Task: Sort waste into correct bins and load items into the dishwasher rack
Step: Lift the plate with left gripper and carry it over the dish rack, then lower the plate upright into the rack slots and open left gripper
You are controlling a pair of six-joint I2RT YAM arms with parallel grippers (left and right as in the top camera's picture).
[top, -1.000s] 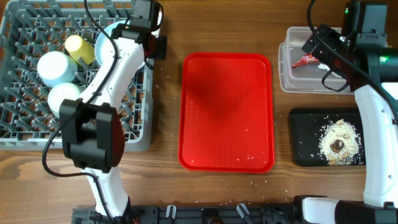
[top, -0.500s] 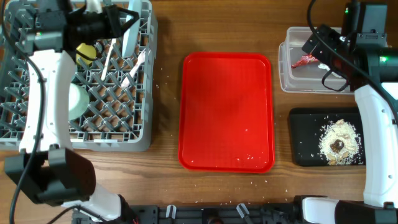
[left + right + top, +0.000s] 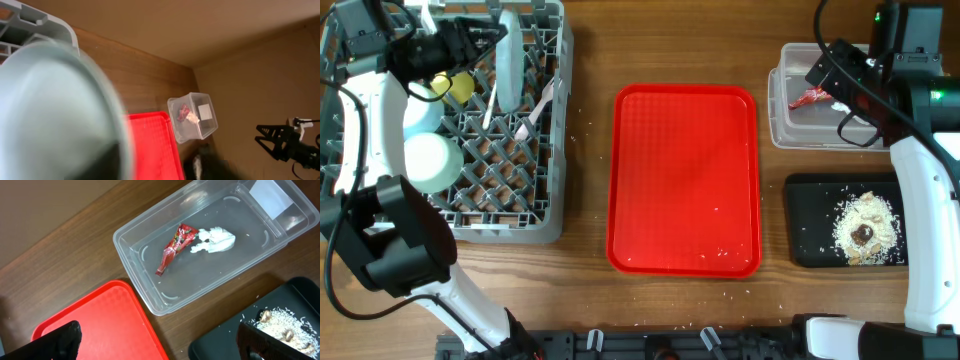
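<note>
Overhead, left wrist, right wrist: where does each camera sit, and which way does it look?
Overhead: above the table, looking straight down; left arm and right arm show.
Left wrist: over the rack, looking sideways toward the tub; blurred pale dish close up; blurred dark fingers at the bottom.
Right wrist: above the tub, looking down; open fingers at bottom corners.
Shared: all three show tub and red tray.

Left arm [image 3: 365,150] bends up the left side; left gripper [image 3: 480,42] points right at far left, jaw state unclear. Right arm [image 3: 920,200] reaches far right; right gripper [image 3: 157,341] spread wide, empty.
</note>
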